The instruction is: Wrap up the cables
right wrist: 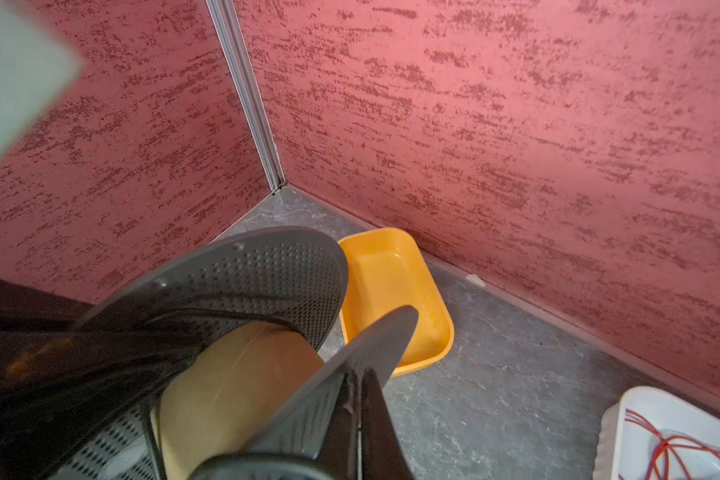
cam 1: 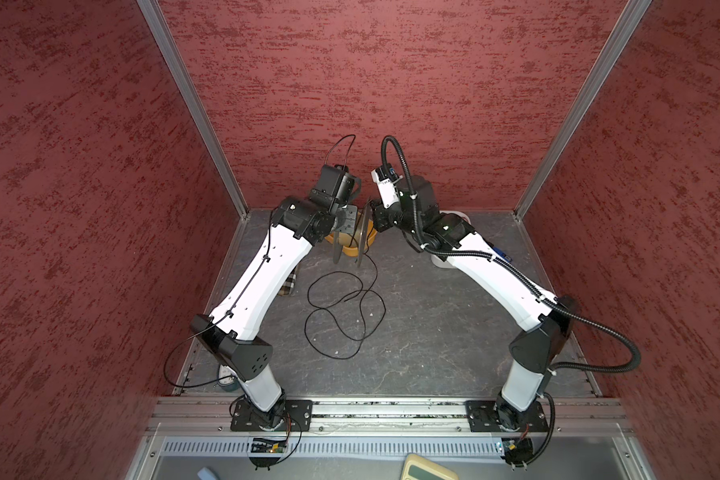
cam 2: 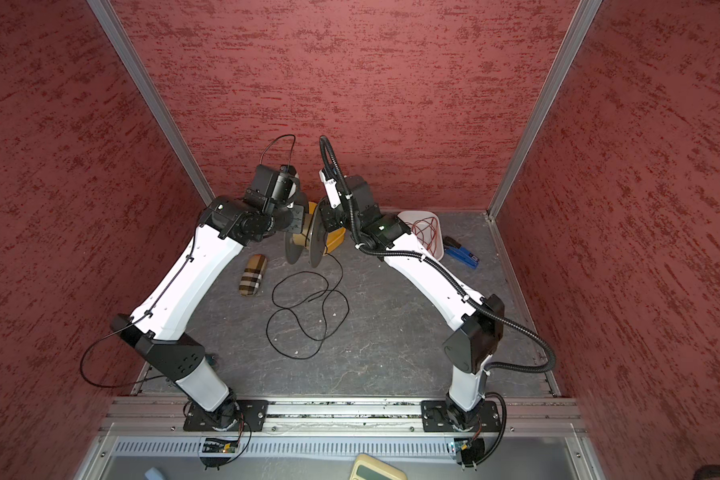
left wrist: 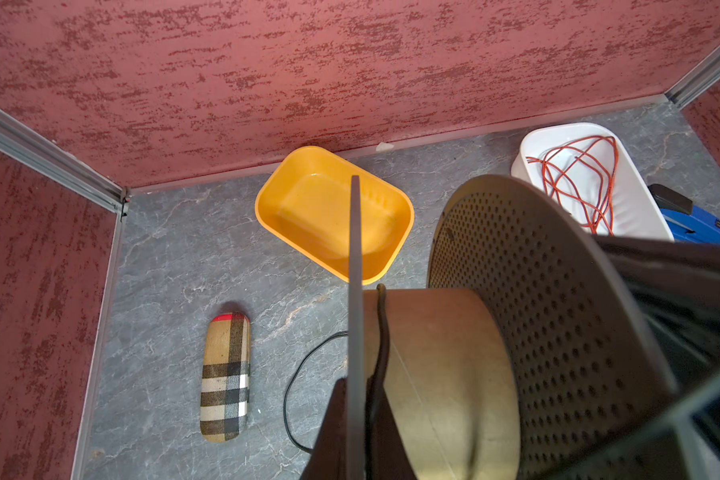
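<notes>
Left hand (left wrist: 356,409) clamped on one spool (left wrist: 445,374) flange; right hand (right wrist: 352,399) clamped on the other | I see the cable (left wrist: 284,403) looped loose on the desk (cam 1: 433,332); one end up at the spool

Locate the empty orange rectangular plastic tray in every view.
Top view: orange rectangular plastic tray near the back wall, mostly hidden behind the grey perforated spool.
Top view: same place, one end of the tray showing beside the spool.
Left wrist: whole tray, beyond the spool's edge-on flange.
Right wrist: tray beyond both flanges of the spool.
Shared landmark: the spool.
</notes>
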Controlling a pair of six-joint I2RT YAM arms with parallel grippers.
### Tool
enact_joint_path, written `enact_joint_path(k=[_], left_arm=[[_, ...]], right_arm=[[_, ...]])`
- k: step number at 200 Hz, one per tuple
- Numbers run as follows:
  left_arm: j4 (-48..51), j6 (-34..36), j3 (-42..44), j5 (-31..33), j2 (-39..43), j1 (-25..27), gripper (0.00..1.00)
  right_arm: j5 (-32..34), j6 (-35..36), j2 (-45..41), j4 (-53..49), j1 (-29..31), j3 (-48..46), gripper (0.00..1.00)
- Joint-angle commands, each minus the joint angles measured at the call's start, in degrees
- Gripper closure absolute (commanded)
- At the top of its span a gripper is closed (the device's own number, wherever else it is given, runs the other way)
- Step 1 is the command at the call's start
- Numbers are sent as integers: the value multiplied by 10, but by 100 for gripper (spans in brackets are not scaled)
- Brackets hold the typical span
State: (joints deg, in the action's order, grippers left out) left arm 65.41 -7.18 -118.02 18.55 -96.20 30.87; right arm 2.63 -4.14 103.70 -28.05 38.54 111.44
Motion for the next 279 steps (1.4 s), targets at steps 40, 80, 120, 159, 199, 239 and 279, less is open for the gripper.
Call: enact_joint_path(k=[40, 80, 120, 159, 199, 239, 279], left_arm=[[8, 57, 33, 2, 65, 2, 100], [-10, 84, 46, -19, 89, 3, 100], [-7, 80, 35, -36, 97, 1, 100], [-21, 34, 15, -77, 110, -18, 100], [-61, -29, 6, -125, 122, -46, 100], [-80, -72, -7, -145, 118, -62, 100], [-85, -118, -16, -153, 113, -79, 100]], right_arm=[[-69, -74, 16, -15, -89, 45, 93], [-197, -116, 17, 20, -134, 10, 89], [-273, -139, 10, 66, -159, -44, 88], [-304, -142, -10, 112, -166, -119, 85], [-346, -153, -38, 174, -166, -210, 68], [-393, -177, -77, 251, -166, -293, 35], [-400, -203, -119, 335, -162, -378, 16]])
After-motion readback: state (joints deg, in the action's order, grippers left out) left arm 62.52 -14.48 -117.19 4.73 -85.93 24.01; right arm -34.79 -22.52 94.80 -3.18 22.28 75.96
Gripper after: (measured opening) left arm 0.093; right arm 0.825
